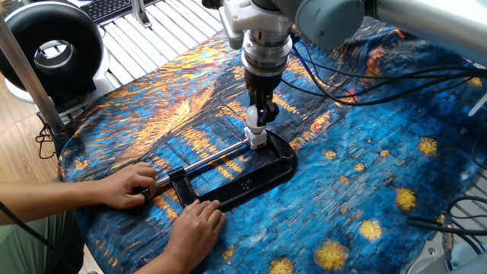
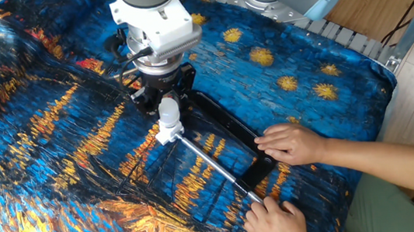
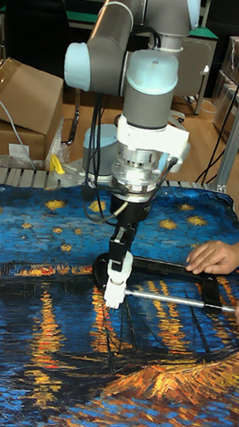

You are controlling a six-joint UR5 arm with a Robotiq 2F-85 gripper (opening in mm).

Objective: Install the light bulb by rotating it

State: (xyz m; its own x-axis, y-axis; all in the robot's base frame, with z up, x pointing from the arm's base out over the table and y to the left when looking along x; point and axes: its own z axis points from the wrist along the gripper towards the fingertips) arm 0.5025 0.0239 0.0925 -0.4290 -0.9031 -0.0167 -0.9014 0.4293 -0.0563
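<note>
The light bulb [image 1: 253, 119] is small and white and stands upright in a white socket block [image 1: 256, 140]. A black clamp [image 1: 255, 176] on the blue and orange cloth holds that block. My gripper [image 1: 260, 114] comes straight down from above, and its dark fingers are shut on the bulb's dome. From the other side the bulb [image 2: 167, 109] shows between the fingers, above the socket block [image 2: 165, 132], with the gripper [image 2: 166, 99] closed on its top. In the tall view the bulb [image 3: 119, 264] sits under the gripper [image 3: 121, 252].
A person's two hands [image 1: 128, 186] [image 1: 195, 227] hold the clamp's bar and handle end, also seen as hands [image 2: 291, 143] [image 2: 275, 217]. Cables [image 1: 358, 76] trail behind the arm. A black ring lamp [image 1: 52, 47] stands off the table at the far left.
</note>
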